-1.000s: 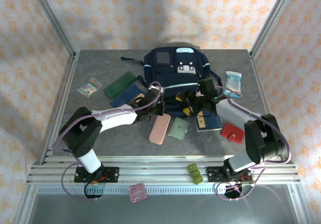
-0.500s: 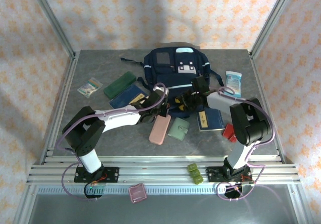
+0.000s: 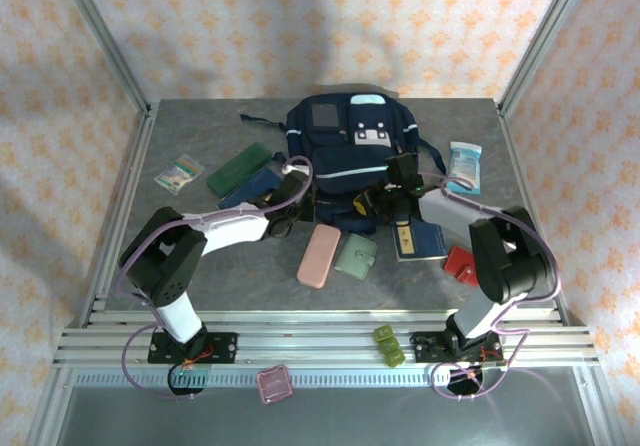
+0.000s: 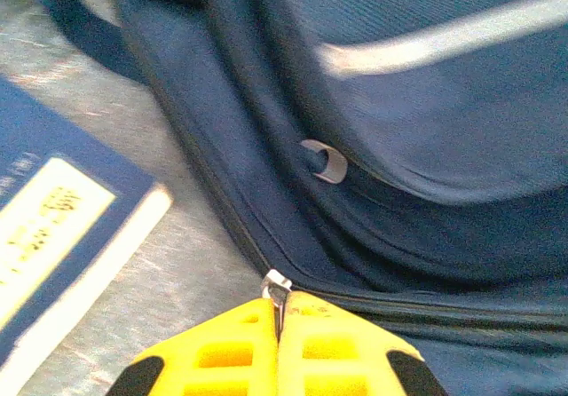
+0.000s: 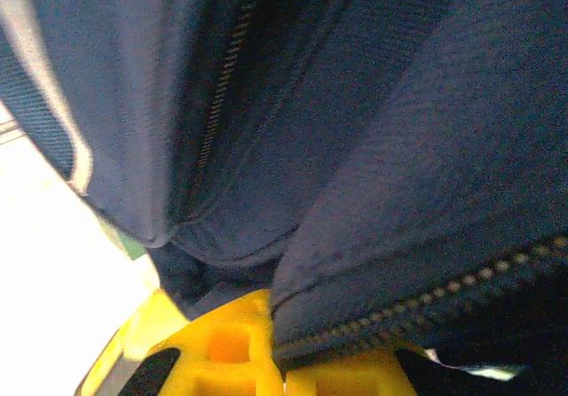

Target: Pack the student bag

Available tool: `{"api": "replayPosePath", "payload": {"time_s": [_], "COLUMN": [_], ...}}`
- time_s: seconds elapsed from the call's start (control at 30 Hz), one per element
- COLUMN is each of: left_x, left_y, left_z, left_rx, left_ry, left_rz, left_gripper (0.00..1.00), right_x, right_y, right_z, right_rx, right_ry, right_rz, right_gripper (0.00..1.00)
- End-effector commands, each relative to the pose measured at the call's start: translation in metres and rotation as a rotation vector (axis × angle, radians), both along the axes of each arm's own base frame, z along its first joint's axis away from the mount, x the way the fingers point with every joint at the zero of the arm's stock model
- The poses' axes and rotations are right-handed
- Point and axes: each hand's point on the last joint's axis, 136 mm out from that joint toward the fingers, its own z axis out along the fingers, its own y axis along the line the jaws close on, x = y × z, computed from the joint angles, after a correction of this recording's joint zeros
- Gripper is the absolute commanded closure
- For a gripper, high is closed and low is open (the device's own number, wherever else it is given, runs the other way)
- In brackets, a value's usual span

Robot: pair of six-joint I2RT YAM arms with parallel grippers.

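Grey surface (image 3: pixel 200 266) carries student bag (image 3: pixel 350 141) at far middle. My left hand (image 4: pixel 279 312) clenched on zipper pull (image 4: pixel 276 282) at near edge; my right hand (image 5: pixel 282 365) grasping student bag fabric.

Grey table (image 3: pixel 225 278), student bag (image 3: pixel 335 138), pink case (image 3: pixel 319 256)

1. The student bag (image 3: pixel 350 146) lies at 12 o'clock on the table (image 3: pixel 240 278).
2. At the bag's 9 o'clock lie a pencil case (image 3: pixel 238 168) and a booklet (image 3: pixel 248 190), with a packet (image 3: pixel 178 174) beyond them.
3. At its 3 o'clock lies a tissue pack (image 3: pixel 465 166).
4. At its 6 o'clock, a long case (image 3: pixel 320 254) lies just left of a wallet (image 3: pixel 355 256).
5. At its 4 o'clock lies a second booklet (image 3: pixel 418 238).
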Motion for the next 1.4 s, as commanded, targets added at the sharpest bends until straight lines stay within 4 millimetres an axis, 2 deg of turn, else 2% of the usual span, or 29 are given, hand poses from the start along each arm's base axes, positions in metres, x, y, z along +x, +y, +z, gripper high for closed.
{"api": "replayPosePath", "payload": {"time_s": [0.0, 0.2, 0.37, 0.47, 0.53, 0.63, 0.7, 0.77, 0.9, 0.97, 1.1, 1.2, 1.37], "left_x": [0.015, 0.051, 0.075, 0.083, 0.085, 0.077, 0.065, 0.052, 0.025, 0.012, -0.008, -0.016, -0.017], "left_y": [0.042, 0.081, 0.102, 0.107, 0.101, 0.088, 0.076, 0.065, 0.047, 0.038, 0.018, 0.002, -0.018], "left_z": [-0.002, -0.001, -0.004, -0.007, -0.003, 0.006, 0.016, 0.025, 0.037, 0.041, 0.041, 0.043, 0.056], "left_rx": [0.053, 0.043, 0.092, 0.106, 0.092, 0.044, 0.006, -0.023, -0.069, -0.100, -0.177, -0.261, -0.275], "left_ry": [-0.017, -0.035, -0.032, -0.019, -0.005, -0.011, -0.026, -0.030, -0.022, -0.024, -0.027, -0.038, -0.083], "left_rz": [0.130, 0.280, 0.364, 0.382, 0.364, 0.323, 0.275, 0.232, 0.153, 0.120, 0.053, 0.005, -0.051], "left_gripper": [1.00, 1.00, 1.00, 1.00, 1.00, 0.82, 0.70, 0.61, 0.53, 0.48, 0.39, 0.38, 0.38], "right_x": [0.006, 0.004, 0.009, 0.011, 0.014, 0.017, 0.018, 0.017, 0.007, 0.004, 0.007, 0.017, 0.043], "right_y": [-0.027, -0.030, -0.026, -0.024, -0.021, -0.016, -0.007, 0.000, -0.004, -0.011, -0.041, -0.054, -0.061], "right_z": [0.012, 0.027, 0.034, 0.037, 0.040, 0.045, 0.049, 0.047, 0.041, 0.043, 0.049, 0.048, 0.048], "right_rx": [-0.062, -0.047, -0.033, -0.036, -0.034, -0.036, -0.037, -0.060, -0.147, -0.190, -0.280, -0.219, -0.187], "right_ry": [-0.078, -0.130, -0.157, -0.167, -0.180, -0.199, -0.215, -0.201, -0.171, -0.187, -0.229, -0.238, -0.248], "right_rz": [-0.077, -0.081, -0.066, -0.048, -0.034, 0.010, 0.077, 0.147, 0.254, 0.263, 0.171, 0.101, 0.059], "right_gripper": [1.00, 1.00, 1.00, 1.00, 1.00, 1.00, 0.88, 0.82, 0.77, 0.68, 0.36, 0.35, 0.39]}}
